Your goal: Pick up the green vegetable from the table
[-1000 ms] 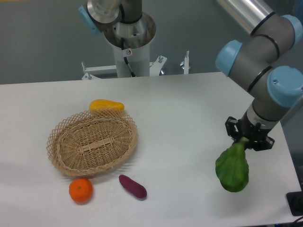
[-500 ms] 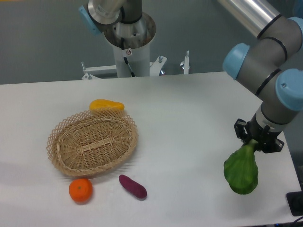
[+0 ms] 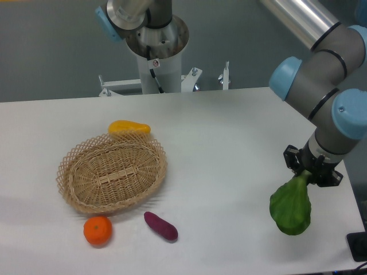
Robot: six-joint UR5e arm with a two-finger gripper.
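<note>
**Green vegetable hanging in the grip, right edge of worktop**

Green, broad-leafed toy vegetable (image 3: 291, 209) hangs leaf-end down, its pale stalk pinched in the black two-finger end effector (image 3: 312, 170), near the right edge of the flat white worktop (image 3: 229, 149). Well apart, left: oval woven wicker basket (image 3: 112, 172); yellow-orange squash (image 3: 129, 127) touching its far rim; round orange (image 3: 98, 230) and small purple eggplant piece (image 3: 160, 226) in front.

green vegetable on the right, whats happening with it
The robot arm's gripper is shut on the narrow stalk end of the green vegetable, which hangs leafy end down near the right edge of the table. Whether it has cleared the tabletop is hard to tell. A wicker basket sits on the left, with a yellow squash behind it and an orange and a purple eggplant in front.
</note>
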